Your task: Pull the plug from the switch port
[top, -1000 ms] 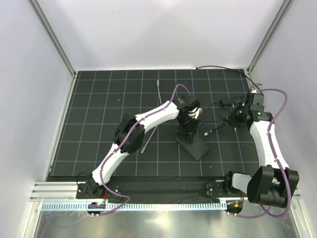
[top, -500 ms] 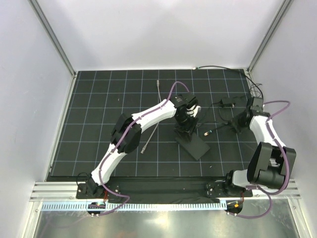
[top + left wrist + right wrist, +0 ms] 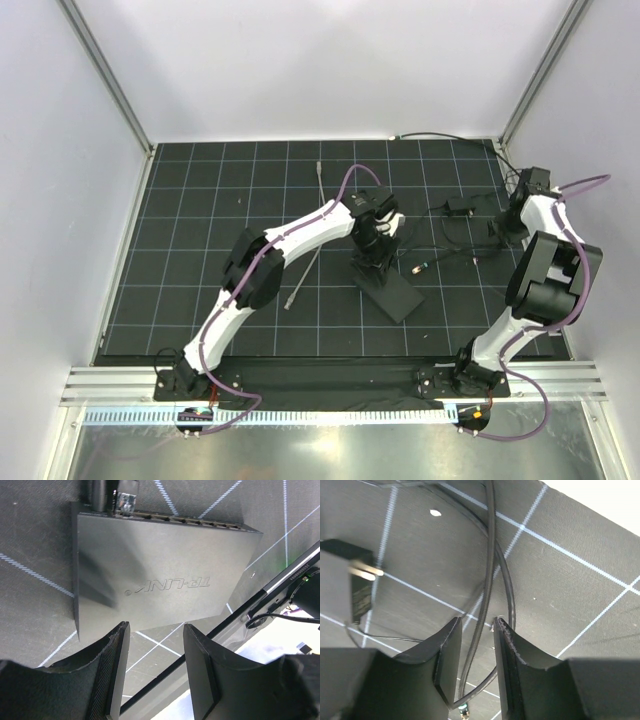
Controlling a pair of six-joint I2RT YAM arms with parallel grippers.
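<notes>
The switch (image 3: 388, 288) is a flat black TP-LINK box (image 3: 160, 575) on the mat, with its row of ports (image 3: 200, 522) along the far edge in the left wrist view. My left gripper (image 3: 375, 250) (image 3: 156, 630) hovers open over the box's near edge with nothing between its fingers. The plug (image 3: 413, 268) (image 3: 464, 711) lies on the mat right of the switch, clear of it, ending a thin black cable (image 3: 490, 555). My right gripper (image 3: 508, 228) (image 3: 476, 622) is open near the right edge. The cable runs through its gap, and neither finger presses on it.
A black power adapter (image 3: 458, 207) (image 3: 360, 587) lies behind the plug, its cable looping across the mat. A thin grey cable (image 3: 305, 265) lies left of the switch. A clear connector (image 3: 127, 500) shows at the switch's port edge. White walls enclose the mat.
My right gripper has gone from shut to open and the arm has drawn back to the right edge. The plug stays on the mat. The left arm barely shifted.
</notes>
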